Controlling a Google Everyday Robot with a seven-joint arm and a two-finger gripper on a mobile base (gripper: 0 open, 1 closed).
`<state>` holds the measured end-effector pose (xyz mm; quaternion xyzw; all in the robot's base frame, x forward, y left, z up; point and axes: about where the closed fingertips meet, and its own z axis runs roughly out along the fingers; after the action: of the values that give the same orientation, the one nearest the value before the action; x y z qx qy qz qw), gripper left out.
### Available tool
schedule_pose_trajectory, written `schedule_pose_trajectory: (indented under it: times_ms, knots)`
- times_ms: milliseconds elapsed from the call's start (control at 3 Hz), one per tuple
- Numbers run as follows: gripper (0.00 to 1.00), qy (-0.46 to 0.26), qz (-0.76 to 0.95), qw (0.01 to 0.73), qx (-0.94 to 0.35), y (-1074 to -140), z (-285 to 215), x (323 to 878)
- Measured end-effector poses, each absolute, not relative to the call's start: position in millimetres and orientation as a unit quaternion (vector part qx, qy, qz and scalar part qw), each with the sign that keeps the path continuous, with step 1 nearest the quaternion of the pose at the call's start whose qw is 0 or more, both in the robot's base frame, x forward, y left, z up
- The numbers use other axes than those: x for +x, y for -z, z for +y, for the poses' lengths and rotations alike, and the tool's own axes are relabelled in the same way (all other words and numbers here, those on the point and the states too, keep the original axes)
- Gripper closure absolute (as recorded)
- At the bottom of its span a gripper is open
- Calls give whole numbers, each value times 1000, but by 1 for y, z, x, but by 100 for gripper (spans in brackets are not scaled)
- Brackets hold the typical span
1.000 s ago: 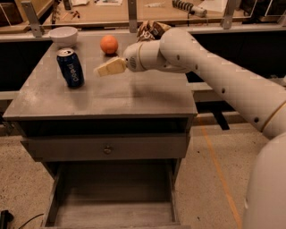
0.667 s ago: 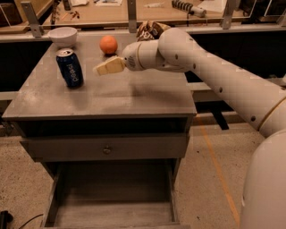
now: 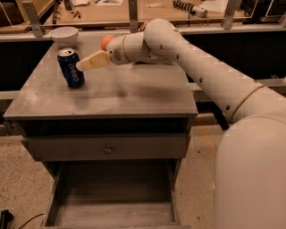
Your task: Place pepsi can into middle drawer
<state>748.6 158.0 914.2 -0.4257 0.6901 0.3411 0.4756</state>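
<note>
Can (image 3: 71, 69) upright on the cabinet top (image 3: 125, 94), toward the far left corner, white lettering down the dark-blue side, silver lid with tab on show. Gripper (image 3: 83, 65) just right of the can, level with its upper half, cream tip right at the can's right edge. Touching or barely apart: cannot tell. Spread, pressed together or pinching: cannot tell either. Reaches in from the right on a thick white arm (image 3: 201, 71), crossing above the far right part of the top.

Orange (image 3: 105, 41) on the far part of the top, behind the wrist and partly hidden by it. White bowl (image 3: 64, 36) at the far left edge, behind the can and apart from it.

Below the top, a shut drawer front (image 3: 134, 147) with a small round knob (image 3: 107, 149). Under that, drawer (image 3: 111, 214) pulled out toward the near side, scuffed grey floor in view, low walls left and right, well below the can and nearer.

Wooden bench (image 3: 111, 13) beyond the cabinet, with small items too unclear to name. Speckled floor (image 3: 22, 179) to the left of the cabinet.
</note>
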Motion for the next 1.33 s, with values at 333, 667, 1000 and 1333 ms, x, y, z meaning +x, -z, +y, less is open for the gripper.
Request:
schedule_pose_trajectory:
  times_ms: [333,667,1000,1333]
  knots:
    - [0,-367,685,446,-444,-912,184,749]
    - [2,-403,671,406,-472,-907,215,741]
    - [24,-425,657,382,-492,-904,238,730]
    - [47,-421,654,366,-512,-900,250,722]
